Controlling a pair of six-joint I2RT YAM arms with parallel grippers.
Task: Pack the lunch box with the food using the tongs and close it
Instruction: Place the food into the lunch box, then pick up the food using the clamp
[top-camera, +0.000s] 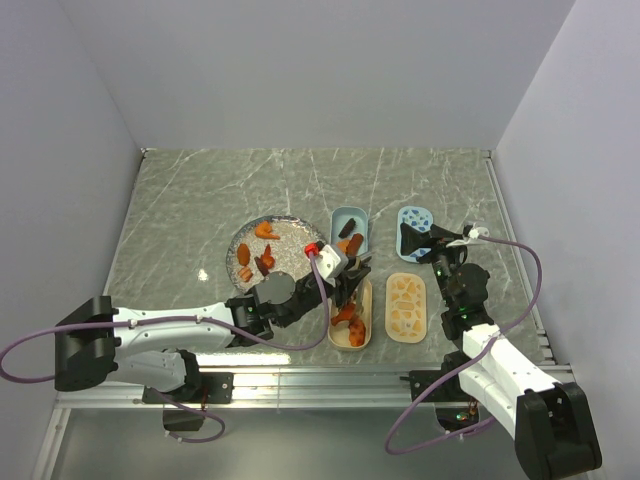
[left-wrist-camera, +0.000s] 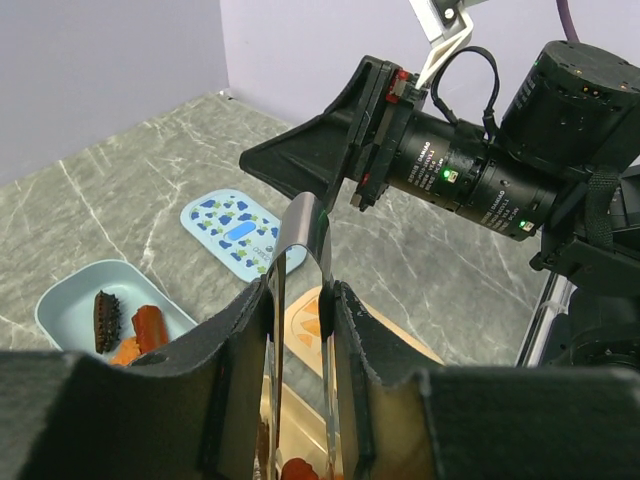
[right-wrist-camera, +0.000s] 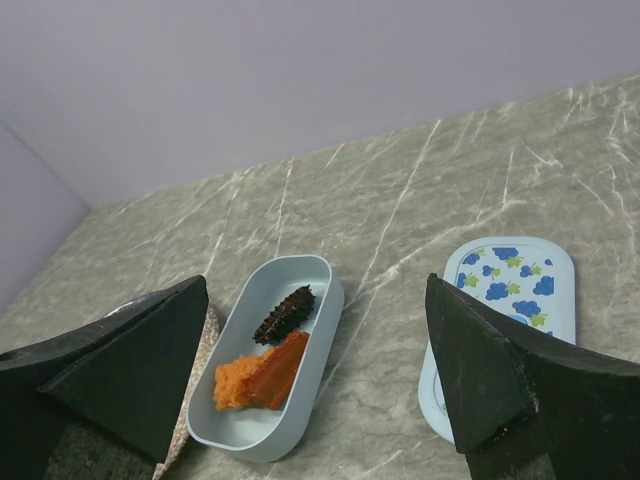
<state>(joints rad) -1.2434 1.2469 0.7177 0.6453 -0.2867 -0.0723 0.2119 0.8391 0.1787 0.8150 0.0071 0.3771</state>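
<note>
Left gripper (left-wrist-camera: 301, 330) clamped on tongs (left-wrist-camera: 300, 225) partway along arms; arms squeezed close, narrow gap left between them. Tong tips cut off at frame edge beside reddish chunk (left-wrist-camera: 300, 468); whether it is pinched cannot be told. Beneath tongs, beige tub (top-camera: 368, 320) loaded with orange food (top-camera: 347, 318). Just right of tongs, beige lid (top-camera: 406, 307) laid flat. Just beyond tongs, blue tub (right-wrist-camera: 320, 290) with dark and orange pieces. Beyond and left of tongs, speckled plate (top-camera: 290, 235) with more pieces. Far right of tongs, right gripper (right-wrist-camera: 315, 285) spread wide, empty, near patterned lid (right-wrist-camera: 510, 290).
</note>
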